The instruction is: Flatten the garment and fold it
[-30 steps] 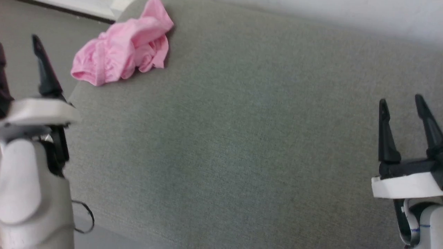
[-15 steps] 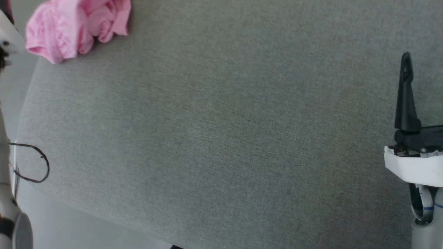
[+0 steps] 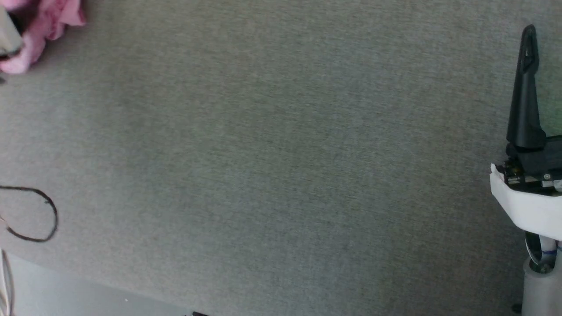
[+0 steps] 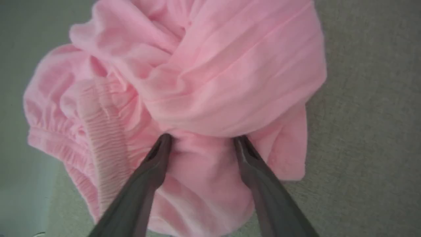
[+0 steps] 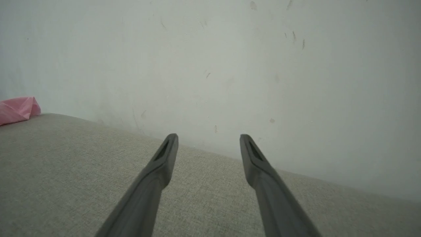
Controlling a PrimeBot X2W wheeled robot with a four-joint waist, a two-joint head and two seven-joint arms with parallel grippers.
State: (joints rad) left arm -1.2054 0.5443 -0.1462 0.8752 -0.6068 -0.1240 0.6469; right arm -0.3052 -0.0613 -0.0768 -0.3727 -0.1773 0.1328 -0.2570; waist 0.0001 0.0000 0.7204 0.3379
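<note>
The garment (image 4: 213,65) is a crumpled pink bundle on the grey fabric surface (image 3: 281,158), with its gathered waistband (image 4: 102,131) on the left of the left wrist view. My left gripper (image 4: 203,140) is open, its two tips pressed into the folds with a hump of fabric between them. In the head view the garment (image 3: 44,26) sits in the top left corner, partly behind my pale left arm (image 3: 6,35). My right gripper (image 5: 209,138) stands open and empty over bare surface far to the right; one of its fingers (image 3: 525,87) rises at the head view's right edge.
A pale wall (image 5: 230,65) stands behind the surface's far edge. The surface's near edge runs along the lower left of the head view, with light floor (image 3: 66,294) below it. A black cable loop (image 3: 30,215) hangs at the left edge.
The head camera has turned, so the garment now lies in the top left corner of its view. My left arm has reached out to the garment. Both grippers stay open.
</note>
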